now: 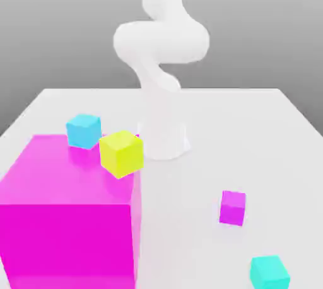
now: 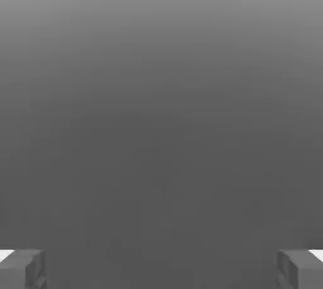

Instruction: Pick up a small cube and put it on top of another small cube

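- The gripper has its two fingertips spread wide, one at each side of the hand view, with nothing between them and only plain grey background beyond.
- In the exterior view the white arm rises from its base at the far middle of the table, curls through a thick bend and runs up out of the picture.
- Just in front of the base, toward the exterior view's left, a yellow cube sits tilted by the far corner of a big magenta block; whether it rests on the block's top or floats just above it is hard to say.
- A blue cube is close by, over the block's top by its far edge and to the yellow cube's left; I cannot tell if it stands on the block or floats just above it.
- A small purple cube sits on the table well to the exterior view's right of the block, apart from everything else.
- A teal cube lies nearer the camera, near the purple one but not touching it.
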